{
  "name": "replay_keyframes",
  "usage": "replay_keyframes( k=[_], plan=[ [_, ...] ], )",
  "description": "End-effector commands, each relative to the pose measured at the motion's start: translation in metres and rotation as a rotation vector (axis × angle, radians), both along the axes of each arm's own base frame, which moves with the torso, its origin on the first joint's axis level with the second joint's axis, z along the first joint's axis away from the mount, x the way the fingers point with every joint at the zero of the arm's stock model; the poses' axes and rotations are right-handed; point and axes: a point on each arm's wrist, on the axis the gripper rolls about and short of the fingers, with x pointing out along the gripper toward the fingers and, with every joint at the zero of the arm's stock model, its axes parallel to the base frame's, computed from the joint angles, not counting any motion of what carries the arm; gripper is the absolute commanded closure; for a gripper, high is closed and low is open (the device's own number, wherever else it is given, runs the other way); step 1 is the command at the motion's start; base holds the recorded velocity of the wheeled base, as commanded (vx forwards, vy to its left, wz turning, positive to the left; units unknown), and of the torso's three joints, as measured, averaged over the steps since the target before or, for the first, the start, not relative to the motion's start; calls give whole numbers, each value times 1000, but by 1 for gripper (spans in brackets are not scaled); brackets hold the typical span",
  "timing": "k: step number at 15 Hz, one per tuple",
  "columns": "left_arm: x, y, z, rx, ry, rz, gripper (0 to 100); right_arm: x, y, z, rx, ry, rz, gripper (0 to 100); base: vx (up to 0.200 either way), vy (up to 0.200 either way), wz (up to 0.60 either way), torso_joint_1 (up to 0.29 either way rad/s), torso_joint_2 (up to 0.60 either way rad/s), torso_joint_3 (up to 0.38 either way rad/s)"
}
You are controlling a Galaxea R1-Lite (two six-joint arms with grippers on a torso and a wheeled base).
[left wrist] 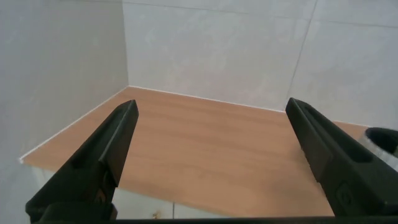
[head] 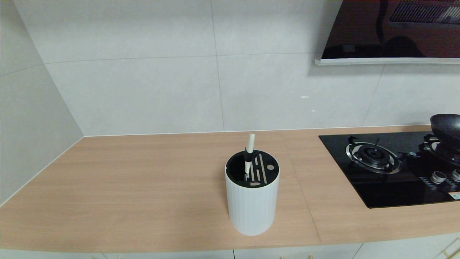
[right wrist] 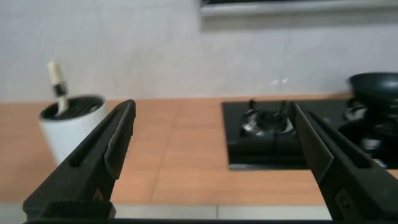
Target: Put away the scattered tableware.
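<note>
Where white holder (head: 252, 208) stands on counter (head: 143, 180), one utensil (head: 248, 151), perhaps knife, inside.

No legible text or labels

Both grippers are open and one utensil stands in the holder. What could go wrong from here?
1. The tall white holder stands near the front edge of the counter. A knock from the open left gripper or right gripper could tip it.
2. The utensil leans with its handle above the rim, so a passing finger might snag it and drag the holder along.
</note>
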Motion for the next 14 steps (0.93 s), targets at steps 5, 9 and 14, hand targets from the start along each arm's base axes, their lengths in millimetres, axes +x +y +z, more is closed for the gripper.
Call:
replay_keyframes(
  k=[5, 9, 14],
  plan=[
    [19, -4, -54, 32, 157, -49, 0, 22, 0, -48, -5, 140, -3, 0, 0, 0, 0, 0, 0, 0],
    [35, -6, -90, 78, 252, -147, 0, 31, 0, -70, -58, 182, -18, 0, 0, 0, 0, 0, 0, 0],
    [38, -7, -96, 97, 257, -217, 0, 31, 0, -78, -61, 264, -11, 0, 0, 0, 0, 0, 0, 0]
  ],
)
